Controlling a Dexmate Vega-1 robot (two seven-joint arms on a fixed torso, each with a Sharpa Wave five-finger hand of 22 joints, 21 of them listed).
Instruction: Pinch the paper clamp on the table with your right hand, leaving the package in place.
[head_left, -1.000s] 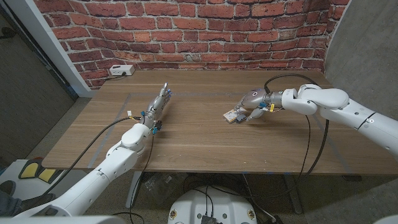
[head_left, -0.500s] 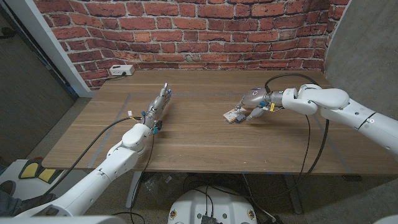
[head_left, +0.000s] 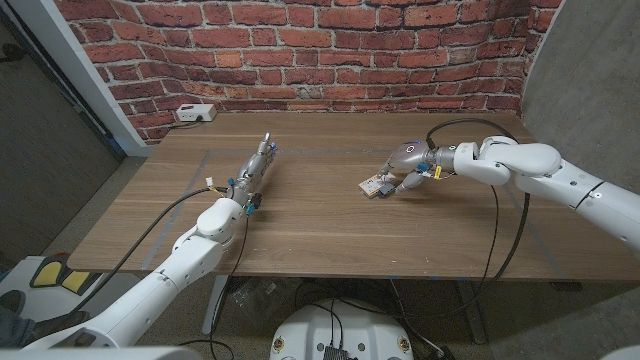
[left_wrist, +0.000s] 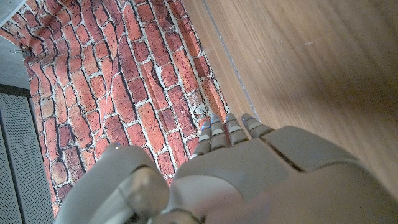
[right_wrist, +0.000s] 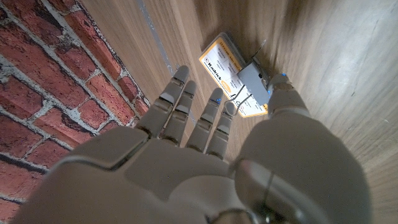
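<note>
1. Head view, nearest the camera: the left arm comes in from the bottom left corner and runs up to the left hand (head_left: 256, 165), which stands over the left half of the wooden table (head_left: 320, 225) with its fingers stretched straight and close together toward the brick wall (head_left: 300, 50); it holds nothing.
2. In the left wrist view the left hand (left_wrist: 249, 174) shows its grey palm, the fingertips (left_wrist: 227, 127) lined up side by side and pointing at the wall's foot, bare table beside them.
3. Further in, on the right half of the table, the right arm reaches in from the right edge, a black cable (head_left: 500, 215) looping around it; the right hand (head_left: 405, 165) sits low over the wood, with its fingers aimed at the package.
4. The package (head_left: 375, 186), a small flat card with orange and white print, lies on the table just left of the right hand's fingertips.
5. The right wrist view shows the grey paper clamp (right_wrist: 254, 79) sitting on the package (right_wrist: 227, 65), wire handles spread out from it. The thumb tip touches the clamp's side, while the other fingers (right_wrist: 177, 102) reach out, slightly apart, beside the package; whether the clamp is actually squeezed I cannot tell.
6. Farthest back, a white power strip (head_left: 193, 113) lies at the table's rear left corner against the wall.
</note>
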